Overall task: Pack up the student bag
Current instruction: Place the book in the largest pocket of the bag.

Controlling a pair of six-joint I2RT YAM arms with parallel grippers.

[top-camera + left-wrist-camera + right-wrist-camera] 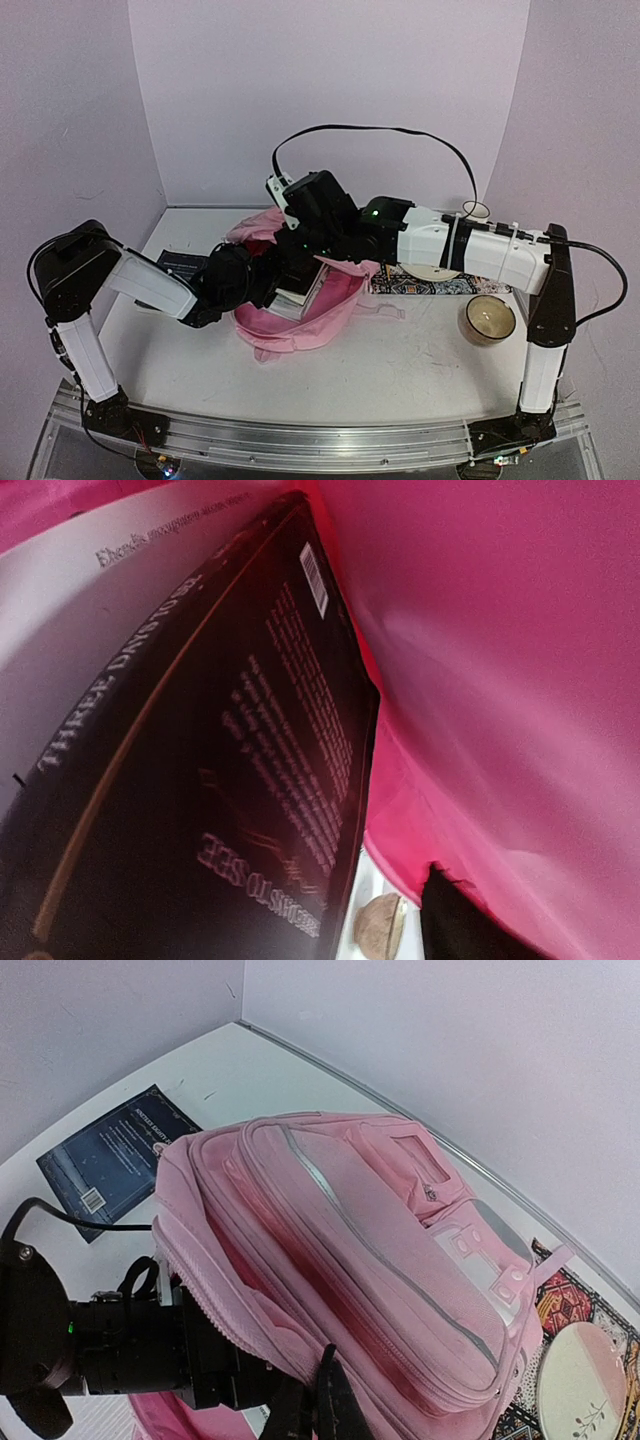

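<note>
The pink student bag [300, 318] lies open in the middle of the table and also shows in the right wrist view [380, 1230]. My right gripper [318, 1400] is shut on the bag's zipped rim and holds the opening up. It also shows in the top view [300, 245]. My left gripper [272, 283] reaches into the opening with a dark book [300, 292]. That book's back cover [230, 750] fills the left wrist view, with pink lining [500, 680] beside it. The left fingers are hidden.
A second dark blue book [185, 265] lies on the table left of the bag and also shows in the right wrist view [115, 1160]. At the right are a brown bowl [490, 320], a white plate [440, 270] and a patterned mat [425, 287]. Walls close off the back and sides.
</note>
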